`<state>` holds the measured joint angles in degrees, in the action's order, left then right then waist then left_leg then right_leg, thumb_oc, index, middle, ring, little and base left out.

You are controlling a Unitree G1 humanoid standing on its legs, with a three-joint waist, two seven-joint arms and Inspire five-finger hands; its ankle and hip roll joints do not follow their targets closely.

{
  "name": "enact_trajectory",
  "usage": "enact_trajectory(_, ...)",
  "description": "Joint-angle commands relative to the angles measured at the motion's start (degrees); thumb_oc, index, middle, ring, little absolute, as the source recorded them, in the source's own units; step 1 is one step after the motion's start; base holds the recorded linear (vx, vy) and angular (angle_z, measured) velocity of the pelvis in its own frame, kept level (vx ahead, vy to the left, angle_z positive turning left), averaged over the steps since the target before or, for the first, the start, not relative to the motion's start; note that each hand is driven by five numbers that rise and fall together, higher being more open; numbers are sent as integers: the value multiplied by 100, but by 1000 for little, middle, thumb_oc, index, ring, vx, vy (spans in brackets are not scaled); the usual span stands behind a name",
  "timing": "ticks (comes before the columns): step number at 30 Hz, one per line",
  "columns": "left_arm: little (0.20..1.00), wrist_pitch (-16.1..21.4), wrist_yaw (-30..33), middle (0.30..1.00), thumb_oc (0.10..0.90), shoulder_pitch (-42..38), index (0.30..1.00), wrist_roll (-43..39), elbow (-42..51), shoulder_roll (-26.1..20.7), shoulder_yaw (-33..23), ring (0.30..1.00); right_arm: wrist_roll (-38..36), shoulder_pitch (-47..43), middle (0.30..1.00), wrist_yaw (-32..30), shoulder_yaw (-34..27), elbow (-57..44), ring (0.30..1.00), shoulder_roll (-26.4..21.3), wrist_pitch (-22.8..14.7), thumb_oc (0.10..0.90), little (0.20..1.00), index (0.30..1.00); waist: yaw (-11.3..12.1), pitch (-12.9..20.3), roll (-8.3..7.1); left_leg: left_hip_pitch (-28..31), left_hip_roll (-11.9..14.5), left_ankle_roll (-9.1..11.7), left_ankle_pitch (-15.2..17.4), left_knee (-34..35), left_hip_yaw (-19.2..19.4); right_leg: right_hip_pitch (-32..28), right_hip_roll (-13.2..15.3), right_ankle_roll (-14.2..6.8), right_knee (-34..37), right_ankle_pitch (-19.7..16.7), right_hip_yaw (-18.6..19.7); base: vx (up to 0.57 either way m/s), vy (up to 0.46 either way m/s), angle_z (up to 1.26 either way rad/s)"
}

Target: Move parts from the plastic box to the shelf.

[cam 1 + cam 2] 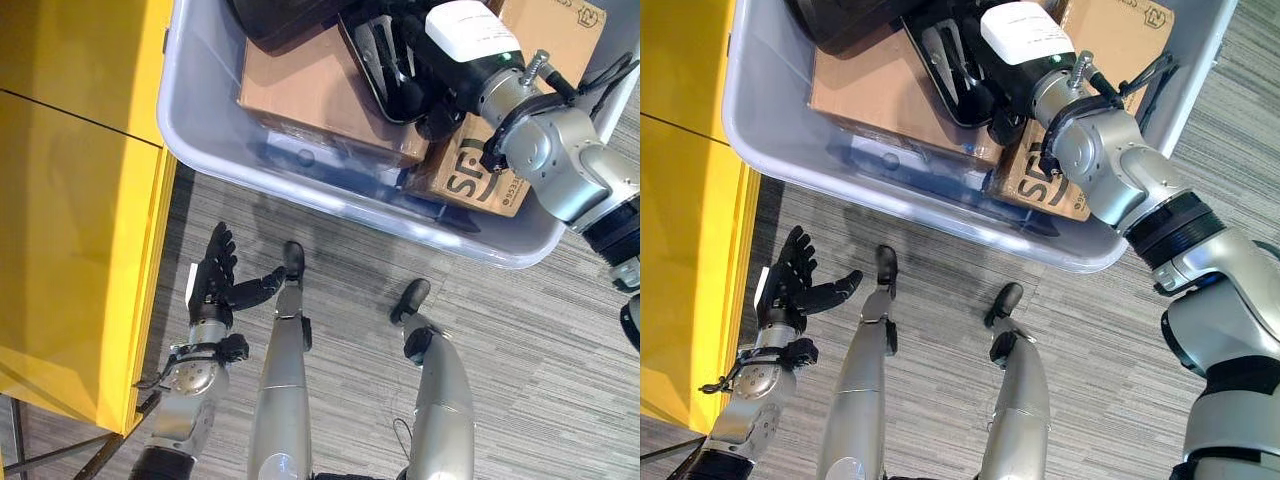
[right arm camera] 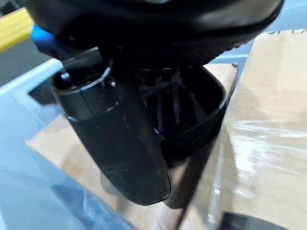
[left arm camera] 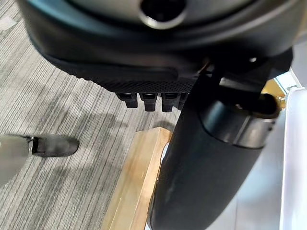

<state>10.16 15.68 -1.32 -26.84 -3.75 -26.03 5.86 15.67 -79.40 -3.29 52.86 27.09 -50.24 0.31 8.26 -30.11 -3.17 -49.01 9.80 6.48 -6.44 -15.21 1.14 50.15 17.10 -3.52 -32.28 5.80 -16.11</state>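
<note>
Two cardboard boxes lie inside the pale blue plastic box, which stands on a wooden support above a grey striped carpet floor. One flat cardboard box sits toward the robot's left, and a second cardboard box wrapped in clear film sits on the right, its near corner against the tub's front wall. A black ribbed plastic part lies tilted on top of the flat box, and a larger dark rounded part rests at the far edge of the tub.

The right hand reaches down into the tub over the black ribbed part; the right wrist view shows its thumb lowered beside the part's rim, but whether the fingers clasp the part cannot be told.

The left hand hangs low over the carpet with fingers spread straight and thumb out, holding nothing. It is just beside the yellow shelf, whose edge runs along the robot's left, close to the tub's left wall. Open carpet stretches between the tub's front rim and the robot, and to the right of the tub.
</note>
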Motion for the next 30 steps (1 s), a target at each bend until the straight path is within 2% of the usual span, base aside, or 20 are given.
enact_trajectory(1,1000,499,112,1000,900,243,1000,-138,771,-221,-241,1000,199,-1033,1000,-327,108,-121,1000,-389,-255,900,1000,1000,77,32,123,14,221,-75,950,-718,154,-926,22,-549,204,266,452,0,0,0)
enact_trajectory(9,1000,607,191,1000,900,226,1000,-132,966,-212,-246,1000,291,-923,1000,-415,159,575,1000,-155,-240,900,1000,1000,165,32,276,-767,156,-118,1165,-1410,-31,-102,113,-477,-656,549,572,4,-5,9)
enact_trajectory(18,1000,702,241,1000,900,243,1000,-272,1264,-222,-256,1000,382,-1117,1000,-512,324,1052,1000,-145,-195,900,1000,1000,226,32,423,-1586,49,-150,1483,-2425,-231,837,243,-362,-1751,924,852,2,-1,2)
enact_trajectory(25,1000,744,313,1000,900,256,1000,-331,1397,-238,-262,1000,302,-1168,1000,-577,385,1265,1000,-104,-181,900,1000,1000,282,32,425,-1967,-22,-176,1786,-3229,-371,1219,295,-236,-2419,1231,1033,6,-3,2)
enact_trajectory(30,1000,773,326,1000,900,252,1000,-361,1445,-239,-280,1000,263,-1216,1000,-596,404,1323,1000,-95,-191,900,1000,1000,322,32,410,-2163,-53,-170,1887,-3520,-409,1403,336,-206,-2685,1354,1077,2,-4,1)
